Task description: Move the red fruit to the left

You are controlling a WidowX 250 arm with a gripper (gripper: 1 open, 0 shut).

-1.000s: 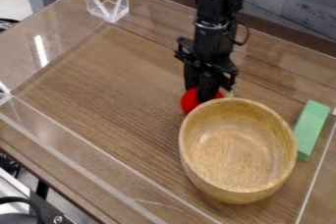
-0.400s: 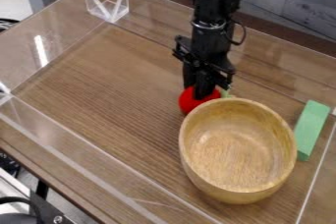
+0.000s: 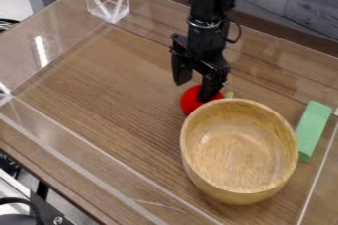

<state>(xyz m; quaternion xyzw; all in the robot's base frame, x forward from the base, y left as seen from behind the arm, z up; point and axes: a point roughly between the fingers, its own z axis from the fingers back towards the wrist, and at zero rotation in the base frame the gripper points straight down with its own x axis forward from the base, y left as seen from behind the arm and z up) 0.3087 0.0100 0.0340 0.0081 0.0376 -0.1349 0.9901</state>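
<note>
Gripper released, red fruit on desk beside bowl.

The gripper [image 3: 200, 83] now stands with its jaws spread apart above the red fruit [image 3: 196, 97]; a second ago they were clamped on it. The fruit rests on the desk [image 3: 106, 91] (just beyond the wooden bowl's [image 3: 240, 150] far rim), position unchanged.

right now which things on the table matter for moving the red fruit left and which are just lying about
Part of the job:
- red fruit, on the table just behind the bowl's rim
- hand, open, pointing down over the fruit

Just lying about:
- wooden bowl
- light-green block, right of the bowl
- clear plastic stand, far left corner
</note>
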